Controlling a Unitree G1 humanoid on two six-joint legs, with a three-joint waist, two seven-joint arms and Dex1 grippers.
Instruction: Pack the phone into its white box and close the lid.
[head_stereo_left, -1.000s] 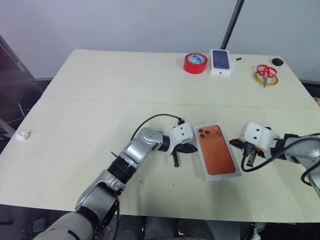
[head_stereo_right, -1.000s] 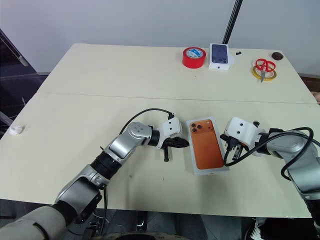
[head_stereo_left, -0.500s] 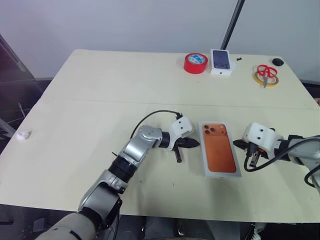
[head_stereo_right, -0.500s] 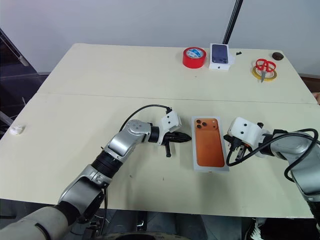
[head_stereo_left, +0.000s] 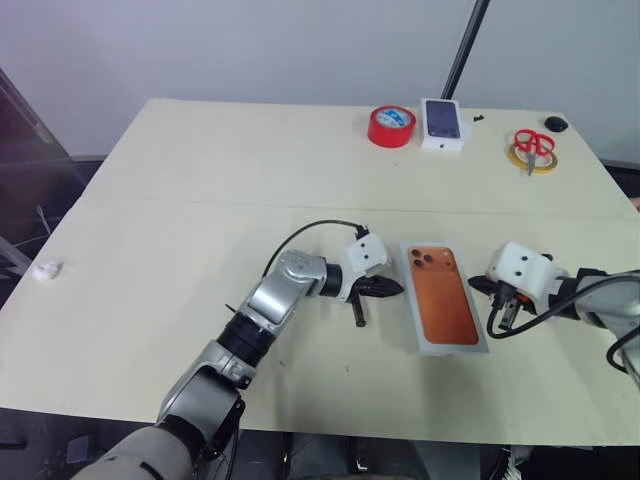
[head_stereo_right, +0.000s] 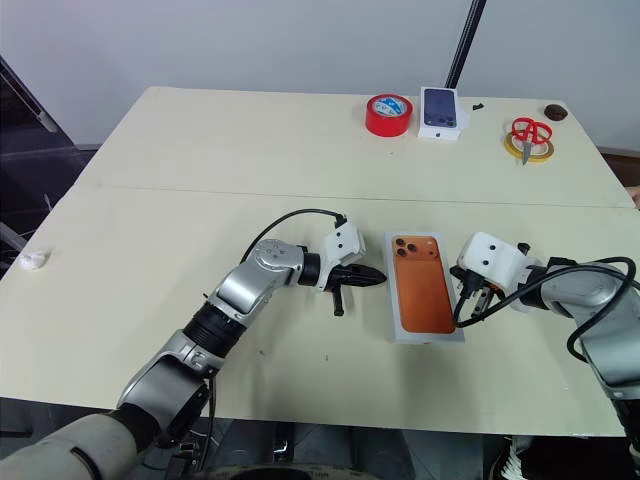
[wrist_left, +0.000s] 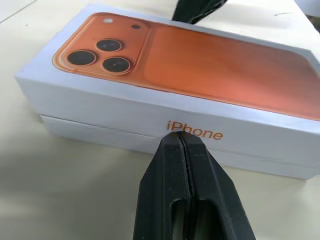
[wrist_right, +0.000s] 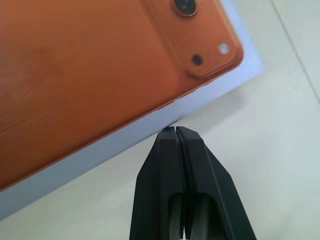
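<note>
Left hand (head_stereo_left: 390, 289) pressing fingers together, pointing at the long side of the closed white box (wrist_left: 100, 120). Right hand (head_stereo_left: 497, 312) likewise pinching shut on nothing, sitting just beside the opposite edge. Lid (head_stereo_left: 446, 298) with orange phone picture lying on top, resting on the surface (head_stereo_left: 200, 200).

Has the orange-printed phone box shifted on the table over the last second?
Yes. The phone box has slid slightly toward the robot's right and turned straighter, judged against the red tape roll, which stayed put.
</note>
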